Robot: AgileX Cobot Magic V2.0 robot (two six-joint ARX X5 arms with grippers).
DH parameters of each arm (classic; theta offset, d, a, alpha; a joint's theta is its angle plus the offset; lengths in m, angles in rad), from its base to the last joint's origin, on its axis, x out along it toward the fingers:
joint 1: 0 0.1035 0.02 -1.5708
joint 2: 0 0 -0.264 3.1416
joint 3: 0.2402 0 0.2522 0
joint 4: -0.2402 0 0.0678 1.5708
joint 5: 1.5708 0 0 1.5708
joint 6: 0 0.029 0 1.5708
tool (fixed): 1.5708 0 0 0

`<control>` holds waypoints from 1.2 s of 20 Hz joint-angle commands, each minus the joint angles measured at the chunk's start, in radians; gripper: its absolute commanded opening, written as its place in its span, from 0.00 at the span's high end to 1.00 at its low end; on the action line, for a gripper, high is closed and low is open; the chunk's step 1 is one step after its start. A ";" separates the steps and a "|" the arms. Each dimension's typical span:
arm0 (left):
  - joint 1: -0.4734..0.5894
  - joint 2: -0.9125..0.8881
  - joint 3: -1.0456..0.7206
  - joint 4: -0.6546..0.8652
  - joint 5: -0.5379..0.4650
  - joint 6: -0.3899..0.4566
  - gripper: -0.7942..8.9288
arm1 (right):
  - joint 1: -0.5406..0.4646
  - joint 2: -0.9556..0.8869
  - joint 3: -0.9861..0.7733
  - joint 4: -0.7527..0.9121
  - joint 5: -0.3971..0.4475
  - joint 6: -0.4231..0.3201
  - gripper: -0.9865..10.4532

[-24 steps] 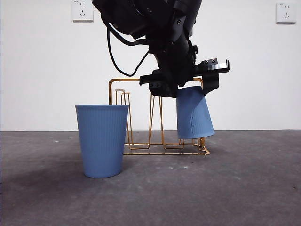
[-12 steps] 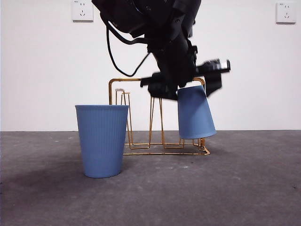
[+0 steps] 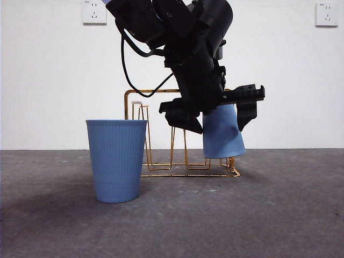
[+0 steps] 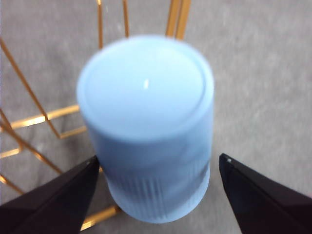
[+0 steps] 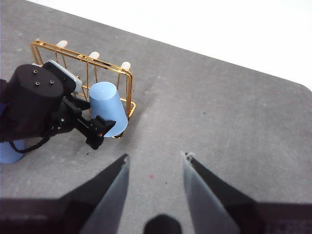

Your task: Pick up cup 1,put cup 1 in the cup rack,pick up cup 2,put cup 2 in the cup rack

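A blue ribbed cup (image 3: 223, 134) sits upside down on a peg at the right end of the gold wire cup rack (image 3: 145, 90), slightly tilted. My left gripper (image 3: 217, 118) reaches down over it, open, with one jaw on each side of the cup (image 4: 146, 122); there is a gap at one jaw. A second blue cup (image 3: 116, 161) stands upright on the table, in front of the rack's left end. My right gripper (image 5: 155, 156) hovers open and holds nothing, well away from the rack (image 5: 83, 57) and the inverted cup (image 5: 108, 112).
The table is dark grey, with a white wall and two sockets behind it. The left arm's black body and cable (image 3: 177, 32) hang over the rack's middle. Other upright pegs (image 3: 141, 129) on the rack are bare.
The left gripper has dropped lower along the inverted cup, its jaws now beside the cup's upper body. The cup has settled slightly on the rack. The upright cup has not moved.
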State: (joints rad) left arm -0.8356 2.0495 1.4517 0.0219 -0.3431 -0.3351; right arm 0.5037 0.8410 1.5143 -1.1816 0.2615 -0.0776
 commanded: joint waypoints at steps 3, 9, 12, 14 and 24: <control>0.001 0.015 -0.010 -0.055 0.055 -0.036 0.49 | 0.000 -0.002 -0.004 0.006 -0.001 -0.005 0.75; -0.006 0.015 -0.010 -0.105 0.117 -0.059 0.49 | 0.000 -0.001 -0.004 0.007 -0.001 -0.005 0.75; -0.010 0.015 -0.010 -0.135 0.161 -0.082 0.49 | 0.000 -0.001 -0.004 0.007 -0.001 -0.005 0.75; -0.013 0.014 -0.010 -0.158 0.198 -0.097 0.49 | 0.000 0.000 -0.004 0.006 -0.001 -0.005 0.75; -0.053 -0.036 -0.010 -0.202 0.386 -0.138 0.50 | 0.000 0.001 -0.004 0.006 0.000 -0.002 0.75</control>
State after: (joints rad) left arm -0.8791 2.0365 1.4513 -0.1864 0.0280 -0.4625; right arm 0.5037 0.8413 1.5143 -1.1816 0.2615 -0.0788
